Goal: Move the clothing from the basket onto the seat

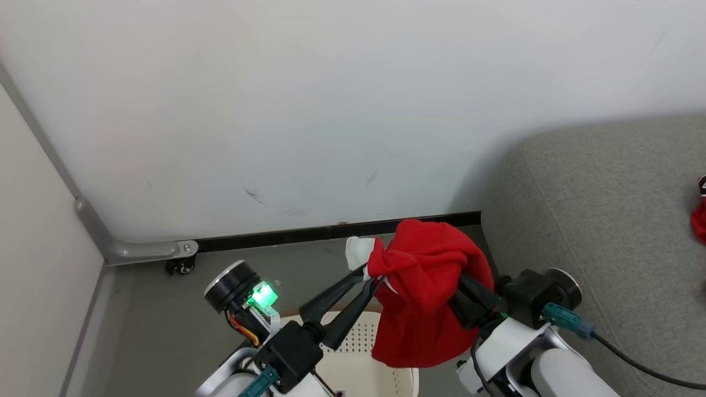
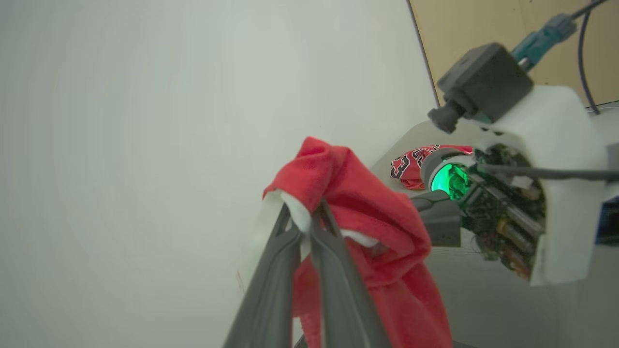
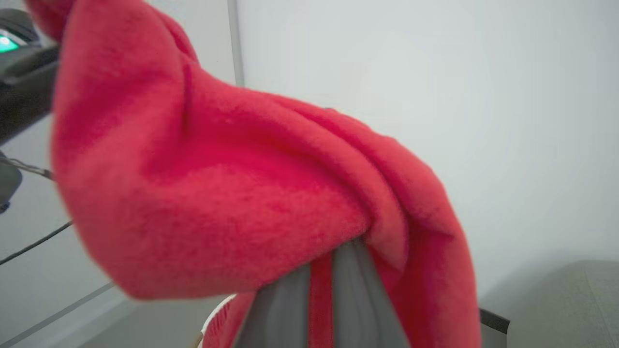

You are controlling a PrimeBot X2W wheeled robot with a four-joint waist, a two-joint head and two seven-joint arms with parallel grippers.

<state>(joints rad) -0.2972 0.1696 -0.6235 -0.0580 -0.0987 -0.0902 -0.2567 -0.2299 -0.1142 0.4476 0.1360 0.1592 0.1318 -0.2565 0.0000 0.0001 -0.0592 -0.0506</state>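
Head view: red garment (image 1: 422, 298) held above the basket (image 1: 353, 366).

Your plain red piece (image 1: 424, 298) hangs bunched above the cream basket (image 1: 361, 353); the jersey (image 2: 411, 166) lies, seemingly crumpled, on the grey seat (image 1: 606, 220).

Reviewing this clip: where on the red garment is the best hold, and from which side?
Probably the white-trimmed edge, from the robot's left, where the left gripper pinches it: it sticks out bunched from the red garment, while the rest hangs loose. The right gripper, shut on a top fold, shares the weight.
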